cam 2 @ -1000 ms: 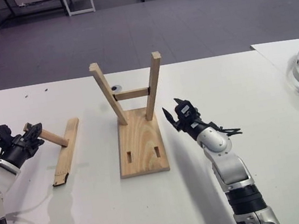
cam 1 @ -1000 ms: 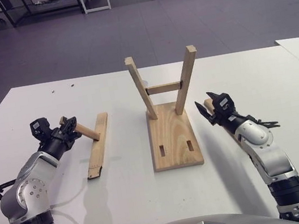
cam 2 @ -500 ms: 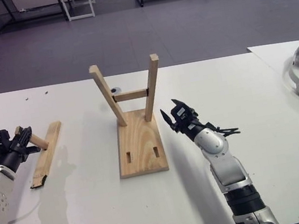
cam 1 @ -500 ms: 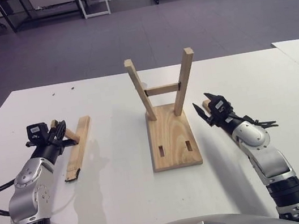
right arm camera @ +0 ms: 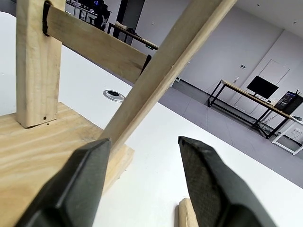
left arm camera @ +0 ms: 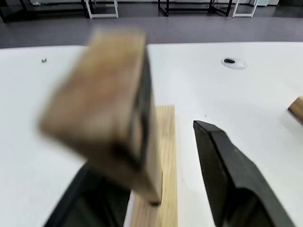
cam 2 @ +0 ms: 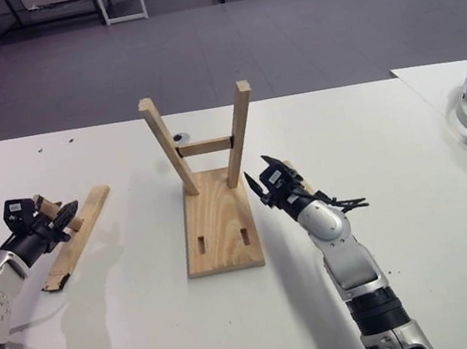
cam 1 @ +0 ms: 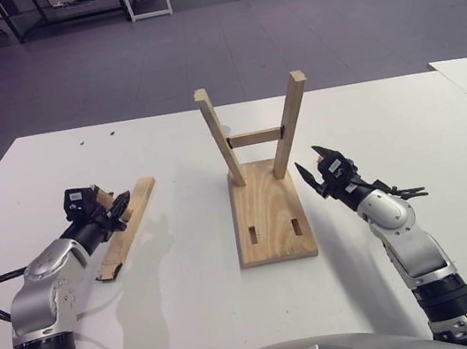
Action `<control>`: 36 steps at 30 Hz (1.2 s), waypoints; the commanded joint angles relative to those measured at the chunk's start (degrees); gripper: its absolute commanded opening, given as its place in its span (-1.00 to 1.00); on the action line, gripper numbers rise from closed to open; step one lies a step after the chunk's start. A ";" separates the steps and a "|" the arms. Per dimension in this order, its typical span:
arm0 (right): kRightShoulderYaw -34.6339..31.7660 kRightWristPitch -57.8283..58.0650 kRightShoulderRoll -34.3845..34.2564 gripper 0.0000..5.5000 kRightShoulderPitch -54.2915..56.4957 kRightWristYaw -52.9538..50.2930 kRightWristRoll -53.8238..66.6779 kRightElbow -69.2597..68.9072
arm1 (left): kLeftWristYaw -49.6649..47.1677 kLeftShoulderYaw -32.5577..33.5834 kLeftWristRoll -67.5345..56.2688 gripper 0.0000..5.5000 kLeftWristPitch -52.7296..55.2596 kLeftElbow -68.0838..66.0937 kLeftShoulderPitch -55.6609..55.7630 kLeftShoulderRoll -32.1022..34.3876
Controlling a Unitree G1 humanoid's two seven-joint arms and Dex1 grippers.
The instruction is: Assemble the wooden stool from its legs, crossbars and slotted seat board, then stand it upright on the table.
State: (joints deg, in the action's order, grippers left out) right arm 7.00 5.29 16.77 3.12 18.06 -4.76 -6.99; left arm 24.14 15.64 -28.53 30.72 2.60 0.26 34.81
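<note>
**Half-built stool, legs up, mid-table**

The board (cam 1: 271,213) lay flat, its long axis running away from the robot, with two joined legs (cam 1: 220,136) pointing up at its far end. The right gripper (cam 1: 320,166), partly open, sat just beside them. The left gripper (cam 1: 107,212) was at the loose leg (cam 1: 129,220), which lay pointing away; I could not tell its grip.

The left gripper (cam 1: 117,210), around the crossbar (cam 1: 99,197) stuck in the loose leg (cam 1: 129,217), has swung both away from the seat board (cam 1: 272,217). It drew farthest half a second ago, then came back. The leg now slants more, its near end swung farther from the board. The right gripper (cam 1: 308,160) has edged closer to the board's right edge.
</note>
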 commanded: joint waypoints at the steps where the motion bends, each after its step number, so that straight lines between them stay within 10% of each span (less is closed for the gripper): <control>1: 0.49 -0.68 -0.34 -0.04 1.18 -0.47 -0.85 1.23 | 3.16 -1.38 1.74 0.02 4.43 1.66 -3.93 3.66; 7: 0.77 -0.53 -0.13 -0.04 0.47 -0.09 -1.08 0.55 | 3.54 -5.47 11.58 0.23 -0.12 -2.71 -6.61 5.97; 17: 1.18 0.06 -0.55 -0.04 0.23 0.23 -0.72 0.10 | 5.60 -4.64 12.93 -0.25 -4.60 -3.24 -8.12 4.99; 25: -13.12 30.07 -3.50 -0.04 16.90 8.23 43.13 -13.69 | 5.23 7.38 -5.88 -0.26 -11.80 9.17 5.79 -3.81; 36: -25.27 40.17 -16.90 -0.04 51.12 -12.83 71.14 7.65 | 6.95 -11.77 1.45 -0.26 -15.73 20.75 18.87 -8.45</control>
State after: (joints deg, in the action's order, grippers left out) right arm -17.16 44.05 -0.02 52.17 7.49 63.85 0.28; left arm 29.69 5.81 -28.68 15.84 22.78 18.46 25.87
